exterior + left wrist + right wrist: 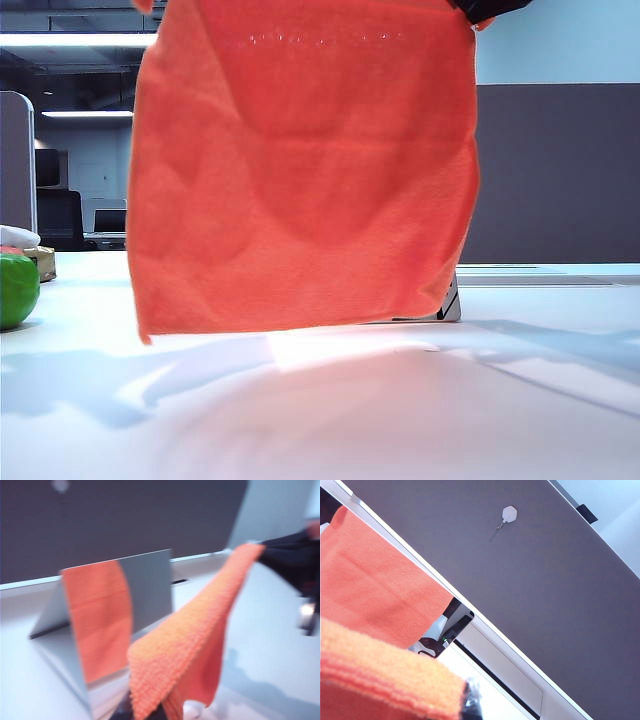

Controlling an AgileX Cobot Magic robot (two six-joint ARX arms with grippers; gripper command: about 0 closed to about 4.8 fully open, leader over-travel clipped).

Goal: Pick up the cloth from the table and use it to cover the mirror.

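Observation:
The orange cloth [300, 170] hangs spread out above the white table [420, 410], its lower edge just off the surface. It hides nearly all of the mirror in the exterior view; only a lower corner [448, 306] shows. My right gripper [482, 10] is shut on the cloth's upper right corner. In the left wrist view my left gripper [150, 712] is shut on another corner, and the cloth [200, 630] stretches across to the right gripper [282, 550]. The mirror [150, 582] stands tilted behind it, reflecting the orange. In the right wrist view the cloth [375, 595] covers my right gripper [469, 705].
A green round object [17, 290] and a small brown item [43, 263] sit at the table's far left. A dark grey partition [555, 170] runs along the back edge behind the mirror, with a small white tag [509, 514] pinned on it.

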